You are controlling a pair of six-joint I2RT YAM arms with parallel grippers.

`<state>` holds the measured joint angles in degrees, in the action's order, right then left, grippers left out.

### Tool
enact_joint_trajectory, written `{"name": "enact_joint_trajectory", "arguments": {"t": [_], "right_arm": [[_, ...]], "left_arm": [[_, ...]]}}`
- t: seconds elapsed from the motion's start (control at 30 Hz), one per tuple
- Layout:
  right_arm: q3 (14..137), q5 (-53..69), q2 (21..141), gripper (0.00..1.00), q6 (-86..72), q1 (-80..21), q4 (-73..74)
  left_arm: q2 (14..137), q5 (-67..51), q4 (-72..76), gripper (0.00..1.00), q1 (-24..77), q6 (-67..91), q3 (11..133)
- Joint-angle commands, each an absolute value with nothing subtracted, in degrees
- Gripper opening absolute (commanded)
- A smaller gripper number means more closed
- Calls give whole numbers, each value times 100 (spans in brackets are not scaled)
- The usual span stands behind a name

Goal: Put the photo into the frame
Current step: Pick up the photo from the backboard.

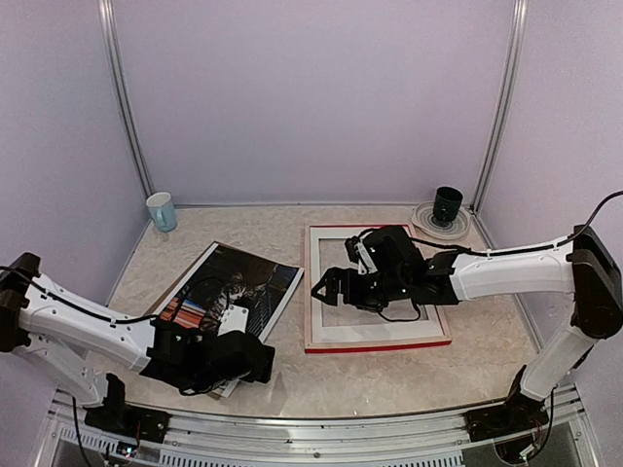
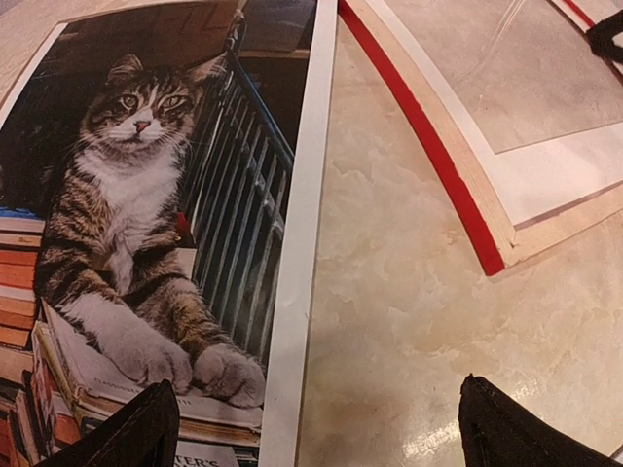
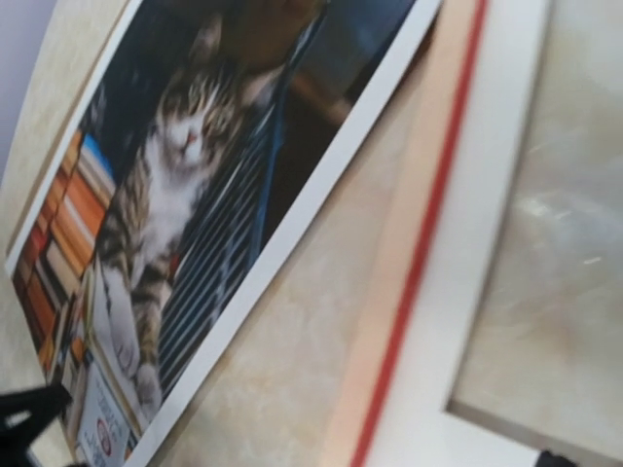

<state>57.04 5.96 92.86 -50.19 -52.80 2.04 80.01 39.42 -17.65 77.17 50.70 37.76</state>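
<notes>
The photo (image 1: 248,282), a tabby cat among books, lies flat on the table left of the frame (image 1: 378,344). The frame lies with its pale wood back up and red edges showing, a white mat (image 1: 428,326) inside it. My left gripper (image 1: 251,345) hovers open by the photo's near right corner. In the left wrist view the photo (image 2: 136,195) is on the left, the frame (image 2: 458,185) on the right, and the gripper (image 2: 321,448) holds nothing. My right gripper (image 1: 326,287) is open over the frame's left rail. Its wrist view shows photo (image 3: 185,175), frame rail (image 3: 419,263) and gripper (image 3: 292,448).
A pale blue cup (image 1: 162,210) stands at the back left. A dark cup (image 1: 447,206) sits on a round dish at the back right. Metal posts and lilac walls close in the table on three sides.
</notes>
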Motion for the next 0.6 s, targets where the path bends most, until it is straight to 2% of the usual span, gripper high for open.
{"name": "enact_joint_trajectory", "arguments": {"t": [0.0, 0.23, 0.57], "right_arm": [[5409, 421, 8805, 99, -4901, -5053, 271], [5103, 396, 8443, 99, -4821, -4863, 134], [5048, 733, 8621, 99, -4641, -4727, 18]], "left_arm": [[8537, 3730, -2322, 99, 7752, 4799, 4241], [9821, 3850, -3456, 98, 7767, 5011, 5003], [10300, 3912, -4353, 93, 7804, 5439, 5376]]}}
